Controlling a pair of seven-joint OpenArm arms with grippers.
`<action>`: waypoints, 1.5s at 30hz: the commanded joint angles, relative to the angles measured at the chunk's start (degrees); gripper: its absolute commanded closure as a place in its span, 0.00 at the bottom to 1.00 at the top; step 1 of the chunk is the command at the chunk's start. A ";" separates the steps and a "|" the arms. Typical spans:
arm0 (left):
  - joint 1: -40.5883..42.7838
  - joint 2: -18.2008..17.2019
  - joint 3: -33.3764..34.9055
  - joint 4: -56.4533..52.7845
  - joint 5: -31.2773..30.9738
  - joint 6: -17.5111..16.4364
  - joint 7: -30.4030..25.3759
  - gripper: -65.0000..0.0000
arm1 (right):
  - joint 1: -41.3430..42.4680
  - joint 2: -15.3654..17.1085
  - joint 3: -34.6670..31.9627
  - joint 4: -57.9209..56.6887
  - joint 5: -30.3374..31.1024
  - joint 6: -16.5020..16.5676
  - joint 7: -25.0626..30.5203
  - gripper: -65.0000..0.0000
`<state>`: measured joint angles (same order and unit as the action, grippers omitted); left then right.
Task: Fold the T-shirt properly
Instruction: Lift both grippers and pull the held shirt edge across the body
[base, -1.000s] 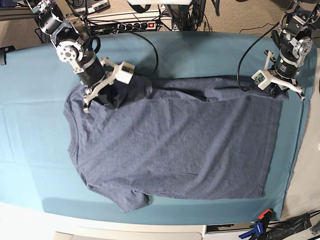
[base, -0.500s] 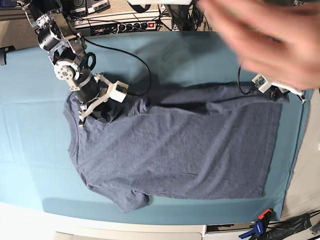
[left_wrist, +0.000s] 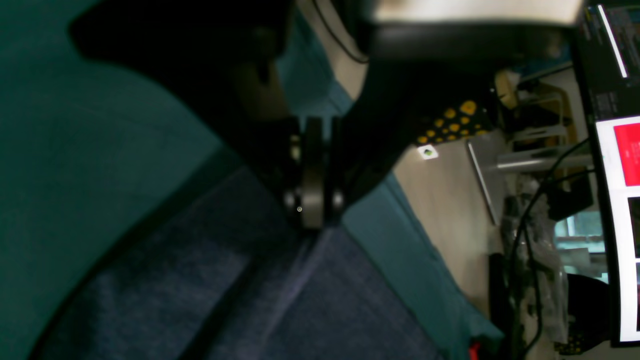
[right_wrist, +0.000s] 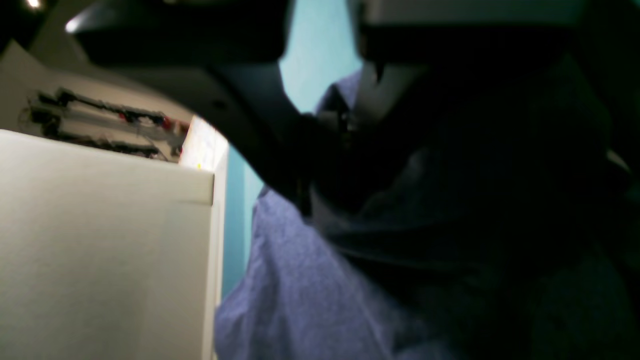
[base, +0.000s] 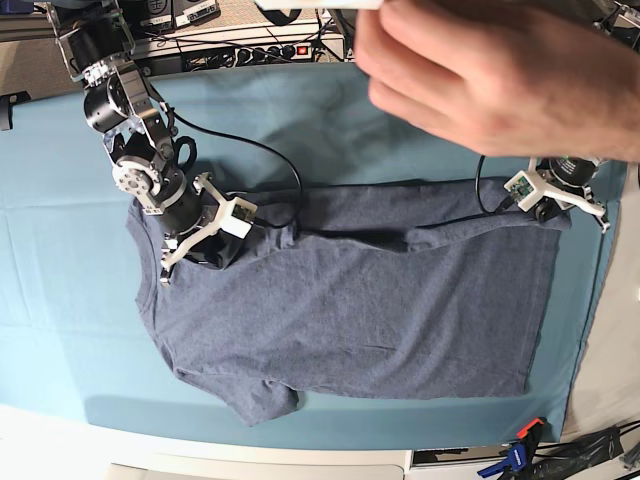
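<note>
Its near part lying on the teal table cloth (base: 60, 300) and its far side held up by both grippers, the T-shirt (base: 360, 300) covers the middle of the table, plain side up. Its collar faces the left edge in the base view and its hem runs along the right edge. One short sleeve points toward the near edge, close to the near-left corner of the garment. At the far side, the upper fabric edge is gathered into a dark fold running between the two arms.

The right gripper (base: 190, 245) sits at the far-left shoulder of the T-shirt, jaws closed on bunched fabric beside the collar; the right wrist view shows dark cloth pinched at the jaws. The left gripper (base: 550, 208) sits at the far-right corner of the hem, near the right edge of the table, jaws closed with the hem fabric meeting their tips, as the left wrist view shows.

A human hand (base: 500, 70), blurred, fills the far-right part of the base view, close to the camera. A power strip (base: 265, 50) lies beyond the far edge.
</note>
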<state>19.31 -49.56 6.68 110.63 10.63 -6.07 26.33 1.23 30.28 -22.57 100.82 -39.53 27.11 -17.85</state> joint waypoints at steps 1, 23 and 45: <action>-0.48 -1.11 -0.55 0.72 0.39 0.83 -0.94 1.00 | 1.51 0.66 0.50 0.20 -0.13 -0.83 0.79 1.00; -7.21 -1.07 -0.44 -4.92 -6.40 -3.56 -4.55 1.00 | 4.61 0.66 0.50 -3.80 2.71 -0.79 0.46 1.00; -8.92 -0.90 -0.44 -5.07 -7.89 -5.64 -6.25 1.00 | 4.63 0.66 0.50 -3.80 2.69 -0.81 0.02 1.00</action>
<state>11.31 -49.36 6.72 104.97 2.70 -12.49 20.97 4.60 30.30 -22.57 96.31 -36.95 27.46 -17.78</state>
